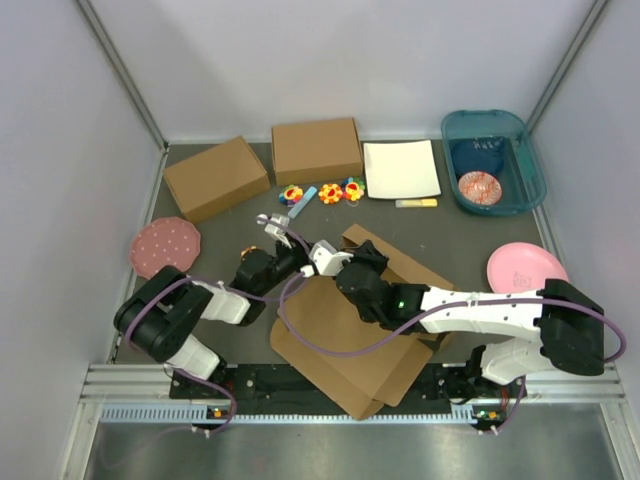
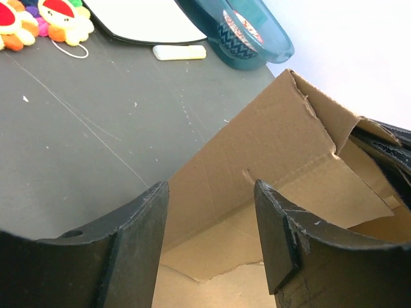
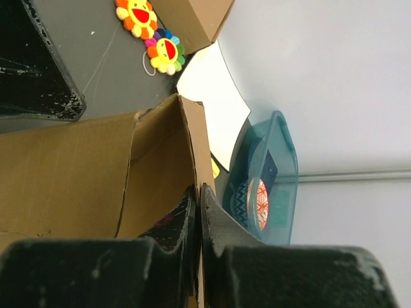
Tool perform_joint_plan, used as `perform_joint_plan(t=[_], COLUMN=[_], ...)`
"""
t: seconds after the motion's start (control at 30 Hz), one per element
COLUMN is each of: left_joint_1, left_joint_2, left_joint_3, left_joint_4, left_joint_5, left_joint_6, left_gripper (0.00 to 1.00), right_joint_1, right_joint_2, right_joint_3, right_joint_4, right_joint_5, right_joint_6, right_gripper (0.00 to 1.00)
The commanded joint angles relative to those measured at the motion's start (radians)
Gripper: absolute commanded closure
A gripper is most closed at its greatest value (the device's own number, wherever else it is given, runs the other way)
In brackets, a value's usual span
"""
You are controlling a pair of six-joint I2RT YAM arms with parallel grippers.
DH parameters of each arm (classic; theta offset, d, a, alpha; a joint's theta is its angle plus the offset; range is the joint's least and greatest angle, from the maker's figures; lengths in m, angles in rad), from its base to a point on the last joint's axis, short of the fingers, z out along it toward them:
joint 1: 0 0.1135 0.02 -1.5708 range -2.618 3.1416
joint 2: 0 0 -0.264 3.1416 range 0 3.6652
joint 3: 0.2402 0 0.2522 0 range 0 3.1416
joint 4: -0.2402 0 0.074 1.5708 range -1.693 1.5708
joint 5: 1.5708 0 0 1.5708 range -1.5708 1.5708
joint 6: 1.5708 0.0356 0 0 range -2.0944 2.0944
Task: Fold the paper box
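Note:
The paper box (image 1: 345, 372) is a large brown die-cut cardboard sheet lying between the arms near the front of the table, with one panel raised at its far side. In the right wrist view my right gripper (image 3: 200, 191) is shut, pinching the top edge of that upright panel (image 3: 77, 167). From above, the right gripper (image 1: 366, 254) sits at the raised flap. My left gripper (image 1: 343, 258) is just left of it. In the left wrist view the left gripper (image 2: 210, 189) is open, facing the standing panel (image 2: 282, 141) with nothing gripped between its fingers (image 2: 138, 244).
Two ready-made brown boxes (image 1: 215, 177) (image 1: 316, 150) stand at the back left. Beside them lie a white sheet (image 1: 400, 168), flower toys (image 1: 330, 192) and a pale yellow bar (image 1: 415, 203). A teal bin (image 1: 530, 165) holds a patterned bowl. Pink plates (image 1: 165, 245) (image 1: 525, 268) lie at both sides.

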Motion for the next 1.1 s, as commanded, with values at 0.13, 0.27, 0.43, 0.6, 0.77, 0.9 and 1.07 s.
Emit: perform_joint_plan(t=[0.13,0.27,0.43,0.6,0.77,0.9,1.07], left_joint_1=[-0.016,-0.021,-0.061,-0.065,-0.067,-0.067,-0.073], left_joint_2=[0.046,-0.041,-0.135,-0.107,-0.049,-0.006,0.029], left_joint_3=[-0.074,-0.111,-0.098,-0.073,-0.027,-0.009,0.015], left_joint_4=[0.329,0.272,0.072,0.12,0.111,0.145,0.16], left_joint_5=[0.043,0.023,-0.054,-0.1,-0.091,-0.097,-0.095], left_joint_6=[-0.004,0.077,0.28,0.328,0.348,0.349,0.343], left_gripper=[0.37,0.34,0.32,0.3,0.28,0.26,0.2], right_joint_1=[0.018,0.018,0.02,0.018,0.02,0.02,0.02], right_joint_2=[-0.008,-0.014,-0.009,0.005,0.005,0.008,0.015], right_joint_3=[-0.02,-0.024,-0.023,-0.012,0.0,0.003,0.009], right_joint_4=[-0.106,-0.107,-0.104,-0.103,-0.112,-0.116,-0.133], right_joint_5=[-0.075,-0.075,-0.086,-0.097,-0.103,-0.109,-0.11], right_joint_6=[0.095,0.098,0.1,0.106,0.106,0.114,0.124], right_gripper=[1.0,1.0,1.0,1.0,1.0,1.0,1.0])
